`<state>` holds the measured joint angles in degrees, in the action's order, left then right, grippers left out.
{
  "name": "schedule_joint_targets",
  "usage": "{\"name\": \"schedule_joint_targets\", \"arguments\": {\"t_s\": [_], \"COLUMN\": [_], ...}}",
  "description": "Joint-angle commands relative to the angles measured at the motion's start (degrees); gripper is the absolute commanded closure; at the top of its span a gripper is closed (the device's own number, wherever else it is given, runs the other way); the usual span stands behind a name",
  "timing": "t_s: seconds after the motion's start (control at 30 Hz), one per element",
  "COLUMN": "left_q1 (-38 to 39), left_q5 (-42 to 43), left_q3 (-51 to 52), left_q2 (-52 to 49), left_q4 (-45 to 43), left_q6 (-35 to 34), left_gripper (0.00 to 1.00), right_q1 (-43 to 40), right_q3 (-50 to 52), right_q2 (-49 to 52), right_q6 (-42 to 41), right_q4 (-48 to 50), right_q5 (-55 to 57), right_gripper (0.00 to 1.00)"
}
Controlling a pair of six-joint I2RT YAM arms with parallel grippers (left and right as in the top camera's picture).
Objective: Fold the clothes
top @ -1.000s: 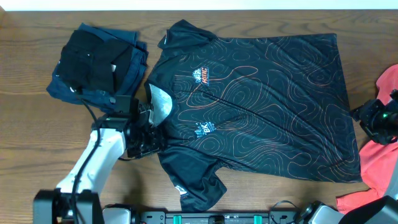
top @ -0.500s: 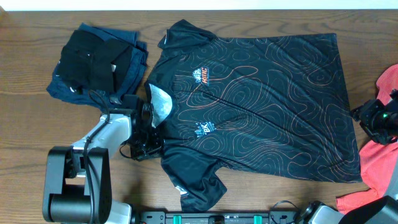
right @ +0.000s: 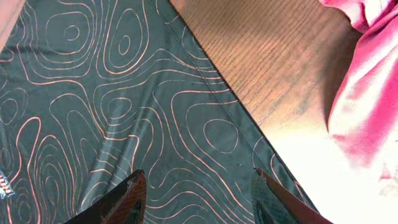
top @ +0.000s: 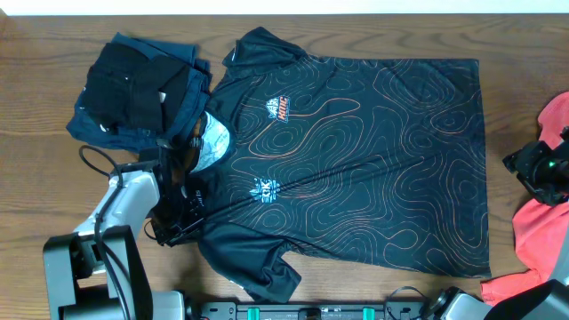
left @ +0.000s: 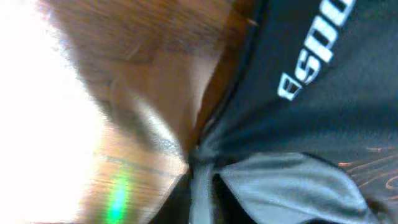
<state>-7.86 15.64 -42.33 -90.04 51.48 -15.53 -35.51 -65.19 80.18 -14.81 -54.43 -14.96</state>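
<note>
The black shirt [top: 356, 169] with orange contour lines lies spread flat, front up, across the table. Its grey-lined collar [top: 212, 142] faces left. My left gripper [top: 182, 191] sits at the collar and shoulder edge. In the left wrist view a bunch of black and grey fabric [left: 286, 186] is pinched at my left gripper [left: 200, 199], under the white lettering [left: 314, 46]. My right gripper [right: 198, 196] stands open just beyond the middle of the shirt's hem with nothing between its fingers [right: 124, 199]; overhead it shows at the right edge [top: 542, 169].
A folded pile of navy and black garments [top: 138, 89] sits at the back left, close to the collar. A coral-red garment [top: 542, 240] lies crumpled at the right edge, beside the right arm. Bare wood [right: 280, 56] separates it from the shirt.
The left gripper has pulled back to the left with the collar in it. The whole shirt has slid left and smoothed out. The right arm has not moved.
</note>
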Motion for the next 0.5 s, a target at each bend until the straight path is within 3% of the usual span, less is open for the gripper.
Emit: {"name": "schedule_joint_targets", "arguments": {"t_s": [0.0,0.03,0.23,0.47], "left_q1": [-0.15,-0.15,-0.15,-0.15], "left_q5": [-1.57,-1.53,3.56,5.60], "left_q3": [0.37,0.35,-0.76,-3.06], "left_q2": [0.42,0.42,1.66,5.90], "left_q4": [0.90,0.98,1.49,4.81], "left_q6": [0.48,0.48,5.55,12.96], "left_gripper": [0.64,0.58,0.57,0.53], "right_q1": [0.85,1.07,1.88,2.01], "right_q3": [0.57,1.25,8.41,17.25], "right_q2": [-0.04,-0.02,1.27,8.59], "right_q6": [0.72,0.72,-1.11,-6.05], "right_q4": [0.39,0.74,5.75,18.69], "right_q5": [0.59,0.61,7.93,5.57], "right_gripper": [0.47,0.46,0.45,0.68]}}
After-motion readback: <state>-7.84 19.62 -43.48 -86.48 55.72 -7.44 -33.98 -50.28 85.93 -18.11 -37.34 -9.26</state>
